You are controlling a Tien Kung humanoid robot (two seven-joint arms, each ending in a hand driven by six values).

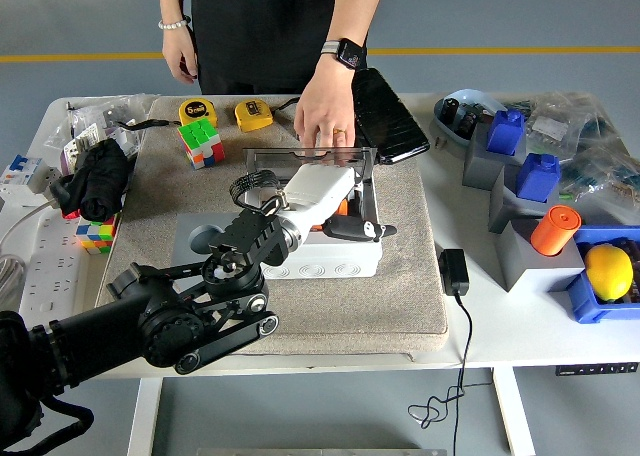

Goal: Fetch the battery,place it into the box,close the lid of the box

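A grey box (330, 261) sits mid-mat with its clear lid (275, 161) raised at the far side. A person's hand (322, 116) rests on the lid's top edge. My left hand (362, 231), white-backed with black fingers (350, 230), lies over the box's opening with the fingers stretched flat to the right. A small orange piece (343, 206), seemingly the battery, shows just under the palm inside the box; I cannot tell whether the hand touches it. The right hand is out of view.
On the grey mat (400, 296) stand a Rubik's cube (200, 141) and two yellow tape measures (253, 113). A black flat device (385, 116) lies behind the box. A charger (454, 272) lies right of the mat; blue bins, an orange cylinder (555, 229) and a lemon (608, 271) crowd the right.
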